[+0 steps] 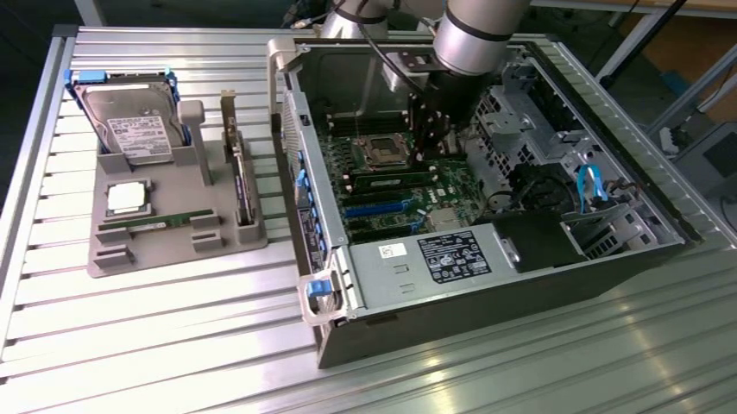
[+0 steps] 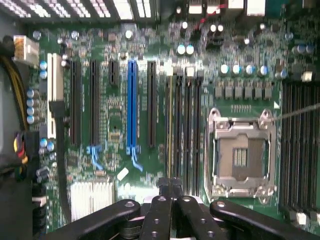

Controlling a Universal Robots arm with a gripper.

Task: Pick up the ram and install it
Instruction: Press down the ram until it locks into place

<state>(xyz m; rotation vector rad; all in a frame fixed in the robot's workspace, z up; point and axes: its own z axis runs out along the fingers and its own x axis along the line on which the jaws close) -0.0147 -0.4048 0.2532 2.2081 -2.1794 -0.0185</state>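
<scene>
Pincer: gripper (image 1: pixel 433 158) is down inside the open PC case (image 1: pixel 398 263), over the motherboard (image 2: pixel 115 115). In the wrist view its tip (image 2: pixel 170 192) sits right at one end of the memory slots.
Pincer state: fingers (image 2: pixel 159 210) are drawn together, with no visible gap between them. Can't tell whether they pinch the stick's top edge or just sit on it.
Ram: ram (image 2: pixel 170 125) stands on edge in the first slot of the memory bank, directly ahead of the fingertips and running straight away from them. In the exterior view it is the green strip (image 1: pixel 386 183) just below the pincer. It looks seated in line with the slot, though the latch state is unreadable.
CPU socket: empty CPU socket (image 2: pixel 242 155) is just beside the pincer, a few slots over from the ram. It also shows in the exterior view (image 1: pixel 381 151).
Blue slot: long blue slot (image 2: pixel 131 105) is on the pincer's other side, parallel to the ram.
Parts tray: grey tray (image 1: pixel 173 254) is well apart from the pincer, outside the case on the slatted table (image 1: pixel 173 345). It holds a hard drive (image 1: pixel 133 121), a silver processor (image 1: pixel 127 198), an upright card (image 1: pixel 238 172) and a second green stick (image 1: pixel 150 222) standing on its long edge.
</scene>
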